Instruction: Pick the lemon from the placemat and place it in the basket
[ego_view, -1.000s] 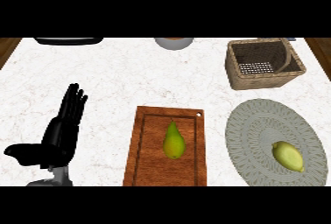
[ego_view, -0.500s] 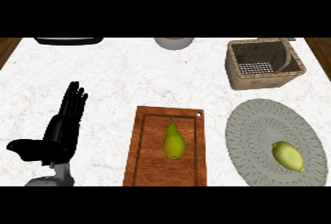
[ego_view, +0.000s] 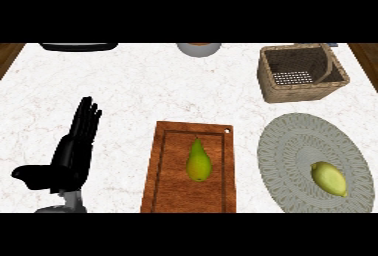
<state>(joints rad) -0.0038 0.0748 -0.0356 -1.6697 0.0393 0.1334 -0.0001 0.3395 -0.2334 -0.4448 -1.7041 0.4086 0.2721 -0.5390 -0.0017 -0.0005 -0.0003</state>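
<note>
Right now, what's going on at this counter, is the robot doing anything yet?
Nothing is being handled yet. The lemon lies on the round grey placemat at the right, and the wicker basket beyond it holds nothing. A pear rests on the wooden cutting board. The left robot hand is open at the left, touching nothing; the right one isn't in view.

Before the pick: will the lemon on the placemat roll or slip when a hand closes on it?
The lemon is oval with tapered ends, so it would probably roll sideways rather than end over end. The woven placemat looks textured and may damp that. Its skin looks smooth, so it could slip out of a pinch at the ends; closing across the middle seems safer.
</note>
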